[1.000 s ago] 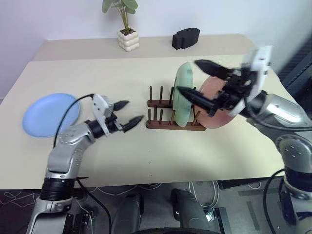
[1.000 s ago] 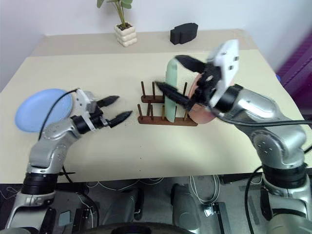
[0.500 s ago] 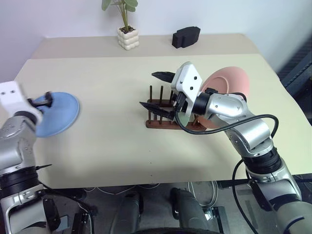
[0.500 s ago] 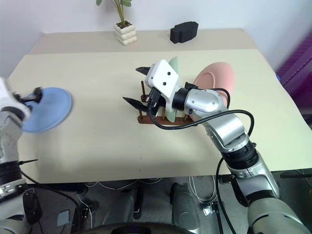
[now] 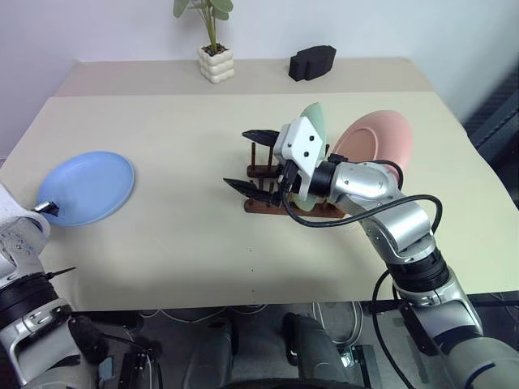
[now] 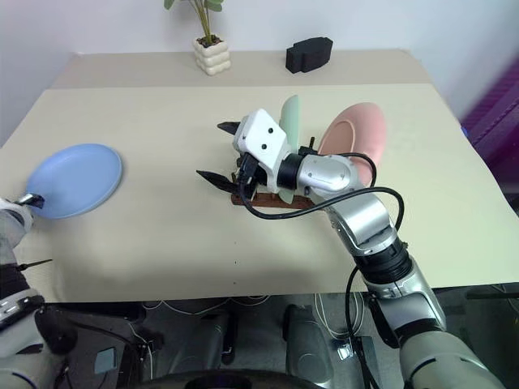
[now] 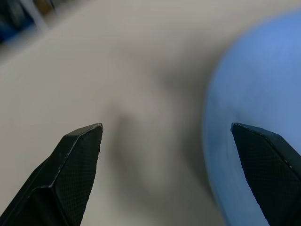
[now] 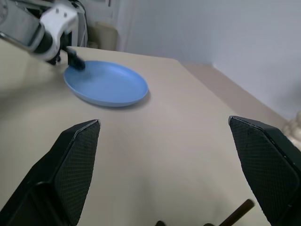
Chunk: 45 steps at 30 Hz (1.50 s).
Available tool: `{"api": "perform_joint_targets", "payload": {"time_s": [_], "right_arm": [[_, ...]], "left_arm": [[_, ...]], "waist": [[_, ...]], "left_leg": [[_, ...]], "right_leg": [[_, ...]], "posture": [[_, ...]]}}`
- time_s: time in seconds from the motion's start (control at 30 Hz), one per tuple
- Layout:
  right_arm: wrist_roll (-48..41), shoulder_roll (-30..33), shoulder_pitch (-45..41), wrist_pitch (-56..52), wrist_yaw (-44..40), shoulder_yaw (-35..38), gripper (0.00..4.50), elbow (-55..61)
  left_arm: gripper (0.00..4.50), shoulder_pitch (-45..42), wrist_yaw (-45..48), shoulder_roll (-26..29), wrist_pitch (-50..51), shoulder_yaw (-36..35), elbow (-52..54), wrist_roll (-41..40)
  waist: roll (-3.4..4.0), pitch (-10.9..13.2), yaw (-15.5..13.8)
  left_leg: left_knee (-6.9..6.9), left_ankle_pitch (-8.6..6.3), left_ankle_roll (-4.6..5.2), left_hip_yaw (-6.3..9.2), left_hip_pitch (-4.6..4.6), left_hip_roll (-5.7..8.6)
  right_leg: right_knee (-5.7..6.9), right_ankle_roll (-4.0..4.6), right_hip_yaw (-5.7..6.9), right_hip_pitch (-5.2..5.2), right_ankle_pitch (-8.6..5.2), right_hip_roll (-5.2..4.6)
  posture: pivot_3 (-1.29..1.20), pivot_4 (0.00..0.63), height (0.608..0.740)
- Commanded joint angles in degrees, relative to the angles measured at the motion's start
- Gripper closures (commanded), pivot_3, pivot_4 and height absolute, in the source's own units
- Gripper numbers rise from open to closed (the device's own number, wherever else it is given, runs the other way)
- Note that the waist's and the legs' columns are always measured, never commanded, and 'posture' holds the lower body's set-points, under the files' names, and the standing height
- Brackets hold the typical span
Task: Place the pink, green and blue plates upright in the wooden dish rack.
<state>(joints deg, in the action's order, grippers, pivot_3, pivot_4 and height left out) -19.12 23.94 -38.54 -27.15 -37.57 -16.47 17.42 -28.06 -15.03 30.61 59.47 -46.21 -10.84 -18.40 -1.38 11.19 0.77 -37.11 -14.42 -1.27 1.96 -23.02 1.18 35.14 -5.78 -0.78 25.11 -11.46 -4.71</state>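
Observation:
The blue plate (image 5: 85,188) lies flat at the table's left side. My left gripper (image 5: 45,208) is open at its near left rim; in the left wrist view one finger sits over the blue plate (image 7: 263,84) and the other over bare table. The green plate (image 5: 312,121) stands upright in the wooden dish rack (image 5: 256,204). The pink plate (image 5: 377,138) stands on edge at the rack's right end. My right gripper (image 5: 247,160) hangs open and empty just left of the rack, pointing toward the blue plate (image 8: 106,84).
A potted plant in a white pot (image 5: 215,65) and a black block (image 5: 312,61) stand at the table's far side. Bare tabletop stretches between the blue plate and the rack. The table's left edge lies close to my left gripper.
My left arm swung left from the table's middle to the blue plate's near rim. My right gripper moved left from beside the pink plate to the rack's left end.

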Motion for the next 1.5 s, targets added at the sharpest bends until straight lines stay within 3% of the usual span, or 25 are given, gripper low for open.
{"api": "perform_joint_targets", "payload": {"time_s": [0.03,0.27,0.6,0.73,0.9,1.17,1.5], "right_arm": [[0.56,-0.62,0.21,1.03,-0.18,1.56,0.00,1.84],[1.30,-1.29,0.67,1.13,-0.22,1.42,0.00,2.02],[2.15,-1.85,0.30,1.46,-0.28,1.84,0.00,1.16],[10.13,0.73,-2.35,7.97,-0.26,-0.49,0.00,-1.41],[17.47,1.25,-4.03,14.15,0.23,-2.23,0.00,-4.46],[29.87,-0.08,-6.91,22.78,2.43,-6.40,0.00,-9.40],[39.24,-3.89,-12.79,28.87,4.61,-8.89,0.00,-18.45]], "left_arm": [[0.89,-1.33,-0.80,-1.10,0.99,-2.81,0.87,-1.63],[4.47,-1.73,-1.08,-2.36,0.26,-2.75,2.19,-2.10],[4.47,-3.96,2.63,-5.38,-7.22,-1.93,5.06,-6.28],[4.47,-10.09,9.55,-5.21,-17.43,9.53,13.71,-5.88],[4.47,-14.32,14.56,-3.86,-20.86,21.06,17.76,-3.48],[4.47,-19.35,19.09,-2.11,-18.93,31.19,23.27,-2.09],[4.47,-20.90,21.51,-3.01,-11.56,31.18,29.29,-6.19]], "waist": [[0.00,0.00,0.00],[0.00,-0.01,0.02],[-0.12,-0.07,-0.13],[-0.31,0.00,-0.44],[-0.32,-0.01,0.02],[-0.28,0.01,0.47],[-0.28,0.02,0.26]], "left_leg": [[0.01,0.00,-0.01,-0.01,0.02,0.00],[0.02,0.03,-0.07,-0.04,0.06,0.00],[0.01,0.07,-0.13,0.00,0.11,0.03],[-0.01,0.12,-0.22,0.09,-0.03,0.03],[-0.02,0.16,-0.29,0.02,-0.19,0.11],[0.03,0.17,-0.28,-0.01,-0.19,0.03],[-0.02,0.17,-0.28,0.01,-0.23,0.05]], "right_leg": [[0.02,0.00,0.00,0.00,0.00,0.00],[0.01,0.04,-0.02,-0.01,0.03,-0.01],[0.00,0.06,-0.01,-0.11,0.04,-0.01],[-0.01,0.09,0.10,-0.05,0.06,0.01],[-0.12,0.03,0.03,0.06,0.17,-0.03],[0.00,0.00,0.02,0.22,0.19,0.08],[0.00,0.00,0.02,0.21,0.18,0.07]], "posture": [[0.00,0.150,0.739],[0.00,0.150,0.739],[0.00,0.150,0.739],[0.00,0.150,0.739],[0.00,0.150,0.739],[0.00,0.150,0.739],[0.00,0.150,0.739]]}}
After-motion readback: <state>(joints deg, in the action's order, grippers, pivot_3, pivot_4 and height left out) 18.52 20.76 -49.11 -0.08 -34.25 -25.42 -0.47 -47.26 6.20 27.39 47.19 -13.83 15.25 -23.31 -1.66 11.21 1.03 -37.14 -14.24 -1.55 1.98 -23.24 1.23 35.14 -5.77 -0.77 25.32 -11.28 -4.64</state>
